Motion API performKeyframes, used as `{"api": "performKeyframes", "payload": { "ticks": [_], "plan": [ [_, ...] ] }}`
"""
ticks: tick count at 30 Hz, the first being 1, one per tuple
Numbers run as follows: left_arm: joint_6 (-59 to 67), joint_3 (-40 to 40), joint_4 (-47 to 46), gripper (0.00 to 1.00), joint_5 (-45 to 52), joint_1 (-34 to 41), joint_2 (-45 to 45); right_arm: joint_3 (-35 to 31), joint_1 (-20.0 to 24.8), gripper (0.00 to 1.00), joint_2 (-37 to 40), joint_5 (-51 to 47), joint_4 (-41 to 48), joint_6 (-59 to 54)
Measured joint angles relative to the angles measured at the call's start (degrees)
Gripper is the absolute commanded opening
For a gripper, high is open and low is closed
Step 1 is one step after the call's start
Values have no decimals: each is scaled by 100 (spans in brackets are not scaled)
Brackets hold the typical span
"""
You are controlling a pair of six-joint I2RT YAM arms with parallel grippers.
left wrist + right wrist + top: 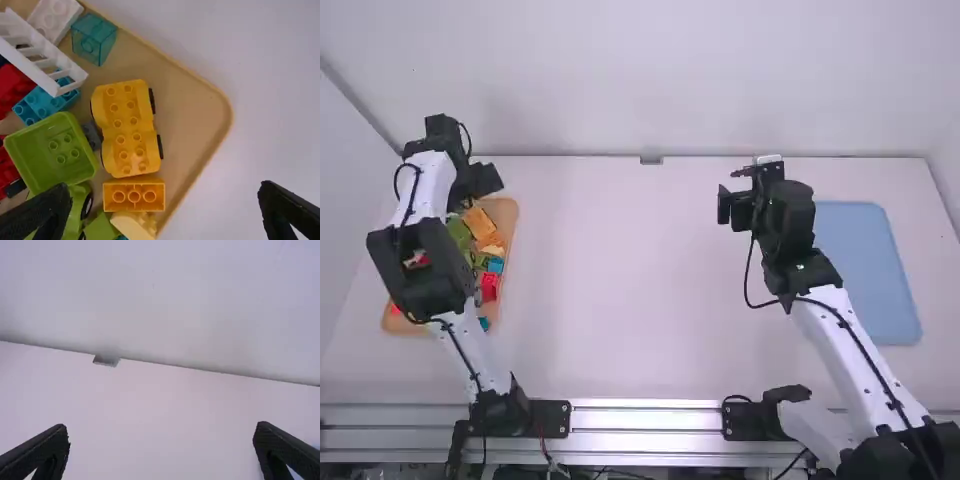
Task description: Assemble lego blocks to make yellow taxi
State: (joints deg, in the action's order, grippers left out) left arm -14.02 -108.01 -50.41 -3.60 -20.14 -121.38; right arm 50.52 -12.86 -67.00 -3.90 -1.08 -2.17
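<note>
Yellow car base [126, 129] for the taxi sits in the tan tray [227, 107], and you've got your left gripper [482, 180] hanging over that tray's far end, fingers spread wide, nothing between them. Your left arm reaches up along the left side, its black elbow above the tray. Right gripper [755, 188]: right of the table's middle, near the far edge, also spread and empty, right arm angled inward from its base. Table [620, 280] is white, pale wall [640, 80] behind, small grey bracket [651, 160] at the back edge, metal rail [645, 420] along the near side, flat blue mat [865, 270] on the right. Car base: studs up in two long rows, rounded bulges on the body, black wheels along its sides. Orange brick [134, 195] lies just beside one end, green open box [52, 152] near one side. Red, teal and white pieces are heaped farther along the tray.
</note>
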Motion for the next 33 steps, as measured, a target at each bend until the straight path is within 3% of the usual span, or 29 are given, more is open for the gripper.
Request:
{"api": "performKeyframes", "payload": {
  "ticks": [5, 11, 17, 25, 33],
  "plan": [
    [-33, -11, -4, 100, 118, -234, -332, 0, 0, 98, 0, 7, 4, 35],
    [7, 11, 131, 81, 321, -459, -634, 0, -146, 98, 0, 11, -2, 48],
    [11, 50, 525, 73, 367, -389, -634, 0, -437, 98, -2, -11, -61, -15],
    [9, 140, 557, 75, 365, -341, -634, 0, -549, 98, -2, -15, -131, -94],
    [-20, 769, 975, 74, 363, -341, -634, 4, -525, 98, 0, -17, -129, -83]
  ]
}}
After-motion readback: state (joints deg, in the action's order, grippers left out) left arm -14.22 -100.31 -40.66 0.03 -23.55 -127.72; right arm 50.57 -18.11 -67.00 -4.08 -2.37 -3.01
